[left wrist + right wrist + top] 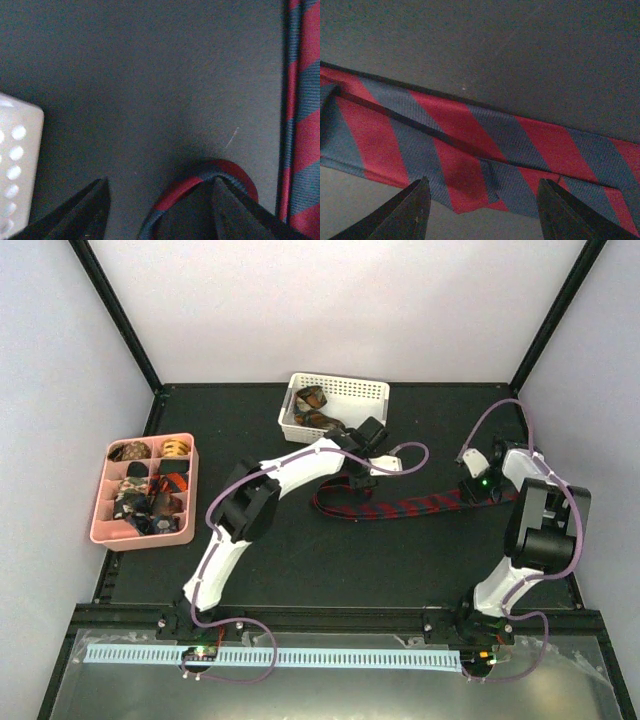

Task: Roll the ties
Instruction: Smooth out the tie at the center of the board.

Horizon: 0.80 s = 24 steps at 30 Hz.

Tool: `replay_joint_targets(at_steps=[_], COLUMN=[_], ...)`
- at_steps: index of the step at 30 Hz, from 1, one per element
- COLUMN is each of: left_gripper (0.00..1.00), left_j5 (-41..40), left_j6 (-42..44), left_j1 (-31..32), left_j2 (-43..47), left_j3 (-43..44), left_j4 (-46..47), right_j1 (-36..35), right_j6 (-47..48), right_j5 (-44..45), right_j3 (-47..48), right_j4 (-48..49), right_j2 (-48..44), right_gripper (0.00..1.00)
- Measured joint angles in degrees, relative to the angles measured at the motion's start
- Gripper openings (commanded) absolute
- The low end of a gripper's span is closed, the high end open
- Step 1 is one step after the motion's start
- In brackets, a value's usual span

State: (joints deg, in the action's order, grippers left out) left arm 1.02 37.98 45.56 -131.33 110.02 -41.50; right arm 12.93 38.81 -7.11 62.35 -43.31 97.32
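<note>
A red-and-dark-blue striped tie (420,507) lies stretched across the black mat. Its left end is folded back into a narrow loop (200,184). My left gripper (358,478) is down at that loop, open; the fold curves over its right finger (235,215), and the left finger (92,212) stands apart on bare mat. A straight run of the same tie (302,125) passes on the right. My right gripper (478,485) hovers open over the tie's wide end (470,150). The pointed tip lies between its fingers (415,210), untouched.
A white perforated basket (345,390) at the back holds loose patterned ties; its corner (15,165) shows just left of my left gripper. A pink divided tray (100,525) at the left holds several coiled ties. Purple cables loop from both arms.
</note>
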Motion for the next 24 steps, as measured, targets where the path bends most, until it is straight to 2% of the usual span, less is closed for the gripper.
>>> replay_joint_targets(at_steps=[3,6,7,8,12,18,21,24], left_gripper=[0.33,0.09,0.03,0.02,0.02,0.03,0.13,0.33], left_j5=[-1.29,-2.08,-2.05,-1.73,-0.44,5.11,7.39,8.59], left_j6=[0.48,0.35,0.22,-0.04,-2.43,-8.33,-9.84,-9.6], left_j1=[-0.07,-0.63,-0.98,-1.55,-6.4,-19.61,-26.58,-31.56], left_j2=[-1.16,-1.01,-0.61,0.28,8.28,31.56,43.12,51.36], left_j3=[0.46,0.31,-0.33,-1.77,-11.8,-32.61,-43.76,-54.75], left_j4=[-0.98,-2.21,-2.1,-1.88,-0.72,5.62,9.49,11.04], right_j1=[0.37,1.36,1.73,2.21,3.89,4.68,4.9,5.2], right_j6=[0.33,0.83,1.01,1.2,1.68,2.78,3.17,3.37], right_j5=[0.96,1.66,1.86,1.99,2.32,2.64,2.56,2.38], right_j3=[0.09,0.33,0.46,0.61,0.76,0.48,-0.04,-0.09], right_j4=[0.57,0.9,0.94,1.03,1.31,2.21,2.58,2.51], right_j2=[1.44,2.45,2.75,3.04,3.34,3.34,3.34,3.28], right_gripper=[0.6,0.6,0.6,0.6,0.6,0.59,0.59,0.6])
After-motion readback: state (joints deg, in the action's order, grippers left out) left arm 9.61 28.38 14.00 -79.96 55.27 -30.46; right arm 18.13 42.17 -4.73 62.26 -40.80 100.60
